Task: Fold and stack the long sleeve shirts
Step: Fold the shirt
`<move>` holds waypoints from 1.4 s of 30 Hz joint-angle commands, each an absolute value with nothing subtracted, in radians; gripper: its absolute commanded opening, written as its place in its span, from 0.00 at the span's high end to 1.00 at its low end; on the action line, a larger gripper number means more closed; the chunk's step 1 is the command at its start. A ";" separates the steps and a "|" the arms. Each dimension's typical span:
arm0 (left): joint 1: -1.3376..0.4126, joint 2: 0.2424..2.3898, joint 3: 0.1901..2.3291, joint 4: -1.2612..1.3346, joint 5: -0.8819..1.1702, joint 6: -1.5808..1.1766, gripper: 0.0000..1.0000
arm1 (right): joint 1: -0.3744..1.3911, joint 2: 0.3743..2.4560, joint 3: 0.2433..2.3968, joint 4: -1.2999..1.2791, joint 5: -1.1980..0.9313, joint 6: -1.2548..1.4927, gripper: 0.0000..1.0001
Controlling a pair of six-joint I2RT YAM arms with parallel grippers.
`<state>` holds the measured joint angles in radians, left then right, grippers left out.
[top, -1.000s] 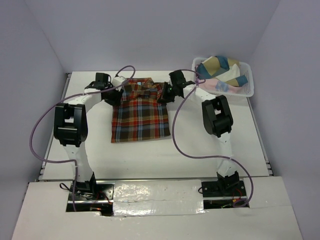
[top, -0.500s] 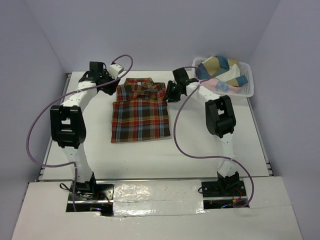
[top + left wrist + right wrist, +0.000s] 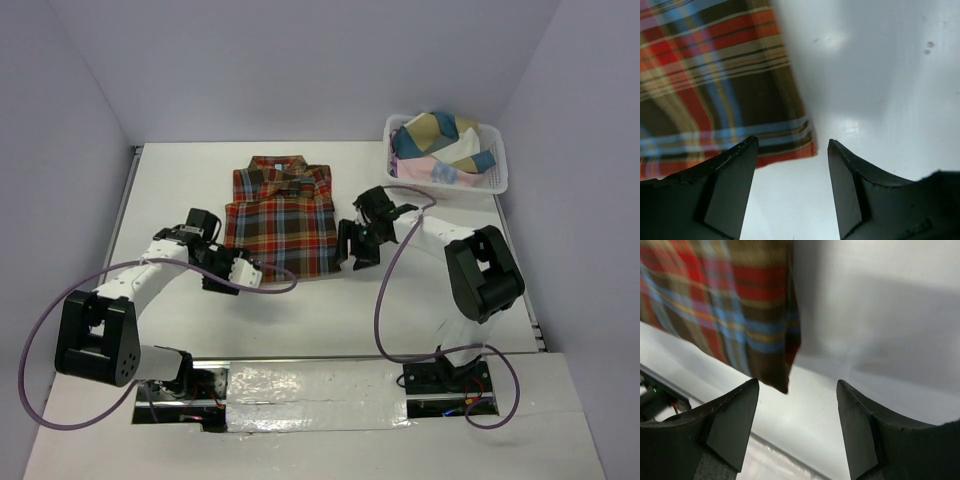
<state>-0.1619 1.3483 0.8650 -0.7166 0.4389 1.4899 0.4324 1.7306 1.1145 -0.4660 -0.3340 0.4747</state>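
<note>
The long sleeve shirt (image 3: 280, 215), in red, brown and blue plaid, lies folded flat mid-table with its collar at the far end. My left gripper (image 3: 244, 271) hangs low by the shirt's near left corner. In the left wrist view the gripper (image 3: 792, 144) is open and empty, and a plaid corner (image 3: 715, 85) lies just ahead of its fingers. My right gripper (image 3: 353, 252) sits beside the near right corner. It is open and empty in the right wrist view too (image 3: 797, 384), with the plaid edge (image 3: 725, 305) ahead on the left.
A white lattice basket (image 3: 497, 160) stands at the far right corner, holding bunched cloth in blue, tan and pink (image 3: 436, 140). Purple cables loop from both arms over the white table (image 3: 300, 320). Walls close in the table on three sides.
Both arms have swung from the collar end back to the shirt's near corners. Both grippers have opened, the right one from shut. The shirt has stayed folded in place.
</note>
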 commanded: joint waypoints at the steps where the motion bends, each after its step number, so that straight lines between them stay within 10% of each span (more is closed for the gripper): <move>1: -0.195 1.324 0.827 -0.641 0.462 1.612 0.29 | 0.457 1.718 1.062 -0.381 -0.416 0.514 0.29; 21: -0.230 1.390 0.601 -0.235 0.235 1.422 0.31 | 0.479 1.859 1.015 -0.249 -0.509 0.568 0.41; 24: -0.232 1.405 0.612 -0.225 0.221 1.401 0.49 | 0.474 1.864 1.019 -0.238 -0.514 0.568 0.62; 28: -0.232 1.381 0.656 -0.276 0.258 1.372 1.00 | 0.465 1.856 1.023 -0.238 -0.535 0.552 0.89; 42: -0.273 1.060 0.781 -0.885 0.408 1.439 1.00 | 0.602 1.525 0.967 -0.655 -0.471 0.338 1.00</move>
